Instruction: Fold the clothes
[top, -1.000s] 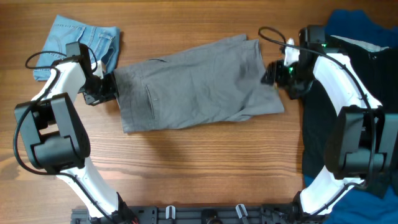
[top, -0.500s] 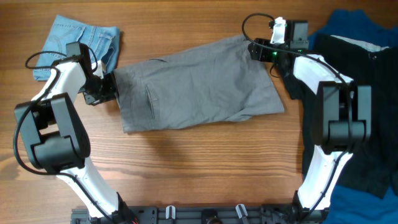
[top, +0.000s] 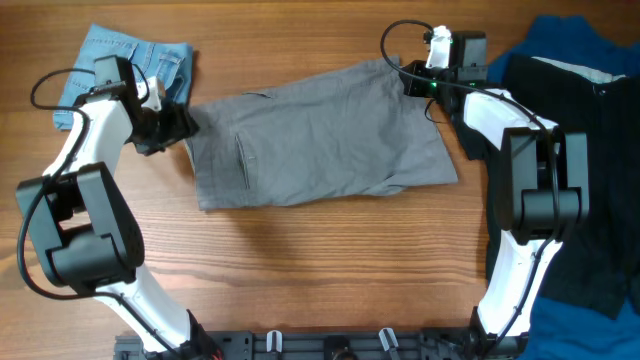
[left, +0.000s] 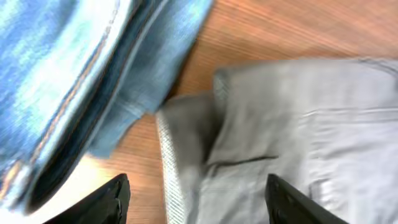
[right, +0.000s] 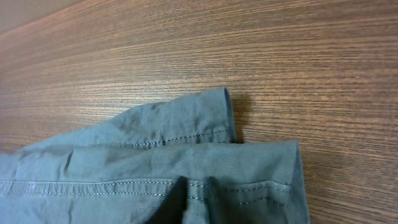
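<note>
Left claw (left: 198, 190), released, straddles the grey shorts (left: 292, 124) at the waistband corner; closing there may snag the neighbouring denim shorts (left: 74, 81). Right claw (right: 189, 196): nearly closed.

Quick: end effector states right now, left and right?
Left end effector: open, straddling the waistband corner of the shorts, holding nothing.
Right end effector: at the shorts' leg hem; nearly closed.
</note>
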